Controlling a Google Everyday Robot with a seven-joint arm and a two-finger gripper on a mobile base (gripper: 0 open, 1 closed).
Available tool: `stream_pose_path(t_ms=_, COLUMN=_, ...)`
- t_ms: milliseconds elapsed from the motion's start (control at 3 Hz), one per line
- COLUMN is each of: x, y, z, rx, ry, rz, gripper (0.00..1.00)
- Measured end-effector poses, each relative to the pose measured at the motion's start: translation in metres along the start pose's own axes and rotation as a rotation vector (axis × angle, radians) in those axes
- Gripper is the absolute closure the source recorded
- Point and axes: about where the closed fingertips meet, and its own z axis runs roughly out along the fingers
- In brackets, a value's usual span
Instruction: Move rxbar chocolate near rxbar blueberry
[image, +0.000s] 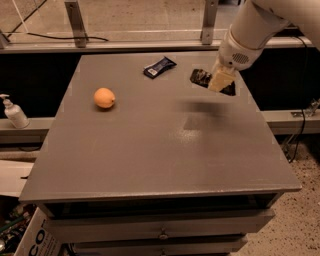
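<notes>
The rxbar chocolate (201, 77), a long black-brown wrapper, is held up in the air above the right rear part of the grey table (150, 150). My gripper (219, 82) is shut on its middle, its pale fingers (220, 80) covering part of the bar. The bar's shadow lies on the table below it. The rxbar blueberry (159, 67), a short dark navy wrapper with a white patch at its left end, lies flat at the table's rear centre, to the left of the gripper.
An orange (104, 98) sits on the left part of the table. A white pump bottle (13, 112) stands on a ledge left of the table. A metal rail (150, 45) and posts run behind the table. Drawers lie below its front edge.
</notes>
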Motion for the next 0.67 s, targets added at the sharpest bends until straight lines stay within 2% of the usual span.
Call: stream_pose_path(t_ms=667, x=-0.031, y=-0.047, z=0.026, rx=-0.024, ry=0.005, rz=-0.031, gripper=1.00)
